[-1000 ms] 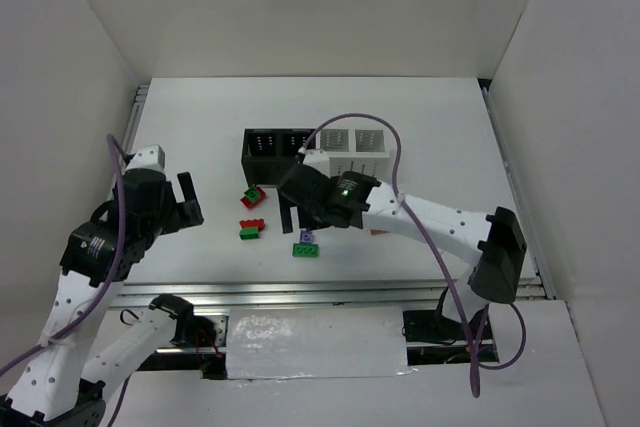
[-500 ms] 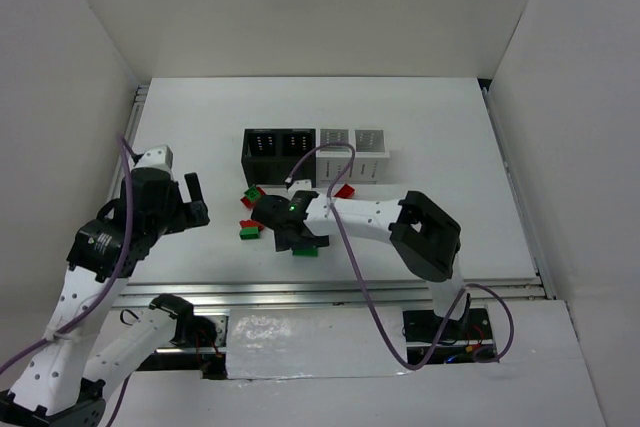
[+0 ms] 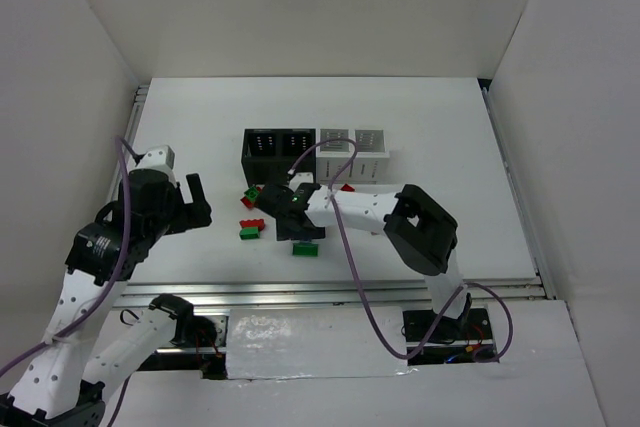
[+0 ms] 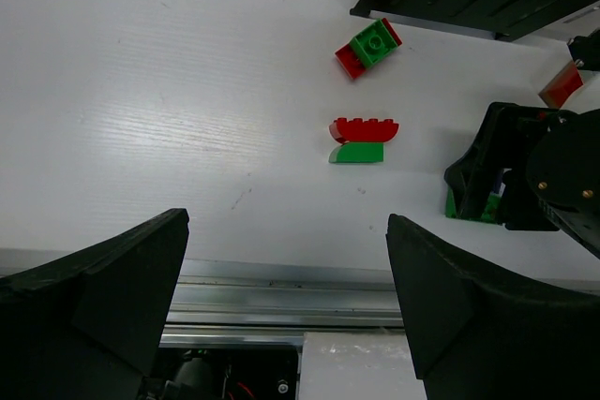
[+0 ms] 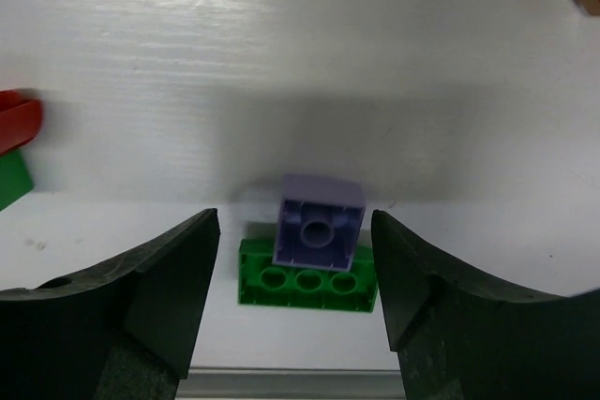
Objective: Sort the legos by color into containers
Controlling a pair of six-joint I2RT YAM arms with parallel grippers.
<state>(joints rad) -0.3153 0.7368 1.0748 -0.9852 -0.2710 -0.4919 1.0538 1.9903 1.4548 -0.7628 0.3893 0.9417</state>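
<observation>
My right gripper (image 5: 292, 227) stands part open astride the light purple square plastic brick (image 5: 319, 231). There is a finger on each side with a gap at both, so it has hold of nothing. That brick lies toward the near edge of the white table (image 3: 440, 127), about the middle, on the near side of the row of square open-top bins (image 3: 300, 132). It rests on the far half of a long green plastic brick (image 5: 309, 286). My left gripper (image 4: 286, 220) hangs spread wide and empty over the near left of the table.

I judge the purple piece light, hard and stiff, with smooth sides that could slip under a weak pinch, and not fragile. I would take it by its left and right flat faces, low down. If it is pressed onto the green one, the two may lift together; I cannot tell whether it is.

- **Purple:** one.
- **Green:** three: the long one, a sloped green piece (image 4: 356, 153), and a green square brick (image 4: 372, 41) stacked with a red one beside the black bins (image 3: 262, 169).
- **Red:** three: that stacked red brick (image 4: 349, 63), an arched red brick (image 4: 364, 128), and a red piece (image 3: 346, 188) by the white bins (image 3: 372, 165).
- **Orange:** I cannot make any out.
- **Bins:** four, two black and two white.
</observation>
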